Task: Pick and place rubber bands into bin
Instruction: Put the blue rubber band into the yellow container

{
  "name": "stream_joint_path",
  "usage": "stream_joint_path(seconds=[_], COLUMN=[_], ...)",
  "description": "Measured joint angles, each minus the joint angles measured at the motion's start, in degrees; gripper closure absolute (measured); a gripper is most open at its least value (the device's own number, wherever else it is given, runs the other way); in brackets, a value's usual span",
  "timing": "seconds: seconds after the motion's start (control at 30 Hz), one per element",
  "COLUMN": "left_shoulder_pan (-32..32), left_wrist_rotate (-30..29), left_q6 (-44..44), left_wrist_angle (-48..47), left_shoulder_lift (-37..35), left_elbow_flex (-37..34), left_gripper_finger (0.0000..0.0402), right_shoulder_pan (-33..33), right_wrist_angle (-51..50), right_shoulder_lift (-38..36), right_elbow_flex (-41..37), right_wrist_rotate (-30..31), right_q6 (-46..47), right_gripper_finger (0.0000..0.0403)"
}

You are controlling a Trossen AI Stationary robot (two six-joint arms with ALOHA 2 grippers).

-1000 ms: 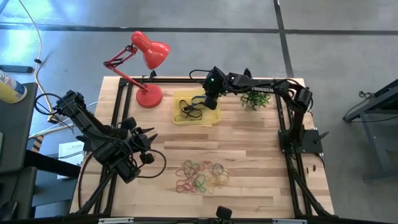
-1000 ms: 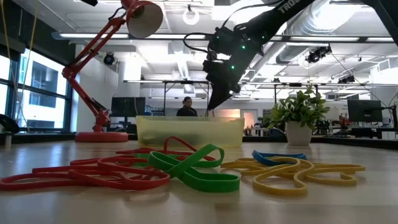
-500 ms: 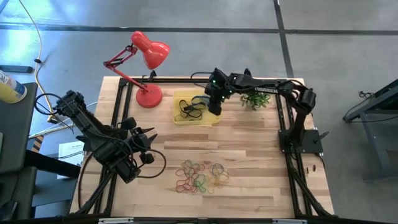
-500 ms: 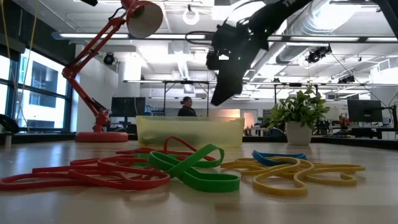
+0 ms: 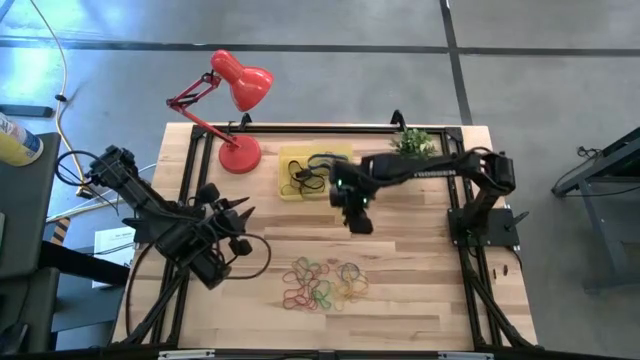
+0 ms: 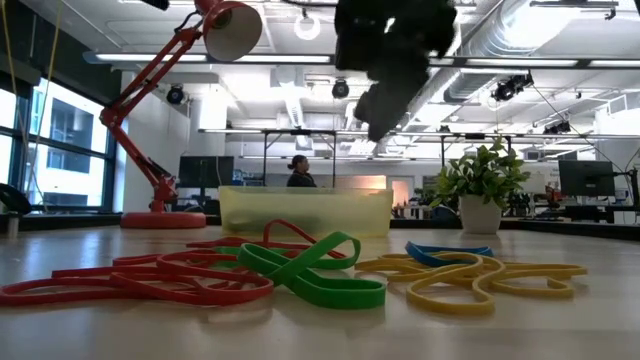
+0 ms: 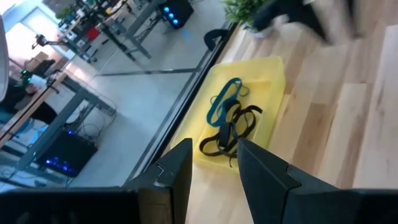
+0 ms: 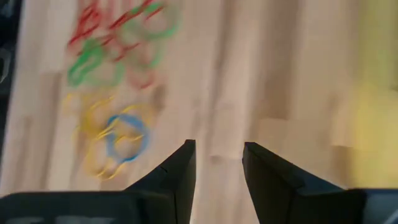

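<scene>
Your right arm is stretched out across the counter from its base on the right side, with the right tool [image 5: 356, 215] hanging above the wood near the middle, fingers [image 8: 180, 171] parted with nothing between them. Your left arm sits folded low at the left side, elbow out past the edge, its left tool [image 5: 233, 232] pointing toward the middle, fingers [image 7: 177, 171] also apart and gripping nothing.

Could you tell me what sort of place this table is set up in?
Probably an open-plan lab or office workshop. Beyond the wooden table, the low view shows exposed ceiling ducts, a desk monitor and a person at a workstation. The left wrist view shows more benches and cabling.
</scene>
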Motion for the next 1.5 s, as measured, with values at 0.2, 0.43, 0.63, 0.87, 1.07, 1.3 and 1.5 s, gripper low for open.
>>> stream_joint_path(seconds=[0.2,0.43,0.63,0.87,1.07,1.3,1.5], left_shoulder_pan=[1.9,2.3,2.2,2.2,2.2,2.2,2.2], left_wrist_rotate=[1.2,1.6,2.3,6.4,7.5,7.5,7.5], left_q6=[1.4,6.9,7.8,9.8,10.3,10.8,11.7], left_wrist_angle=[0.4,3.4,4.3,4.8,4.7,4.5,4.5], left_shoulder_lift=[0.0,0.0,0.0,0.0,0.0,0.0,0.0], left_elbow_flex=[0.0,0.0,0.0,0.0,0.0,0.0,0.0], left_gripper_finger=[0.0284,0.0284,0.0284,0.0284,0.0284,0.0284,0.0284], right_shoulder_pan=[8.4,15.2,17.7,19.2,19.4,19.4,20.0], right_wrist_angle=[-1.1,5.5,8.1,7.7,7.2,8.1,10.6], right_shoulder_lift=[0.0,0.1,2.6,7.7,11.2,12.0,11.7], right_elbow_flex=[0.0,0.0,0.0,0.0,0.0,-3.5,-8.2], right_wrist_rotate=[0.0,5.1,10.7,12.3,13.5,13.0,10.8], right_q6=[1.3,0.8,0.9,1.5,2.0,3.2,7.1], right_gripper_finger=[0.0281,0.0283,0.0287,0.0287,0.0286,0.0296,0.0313])
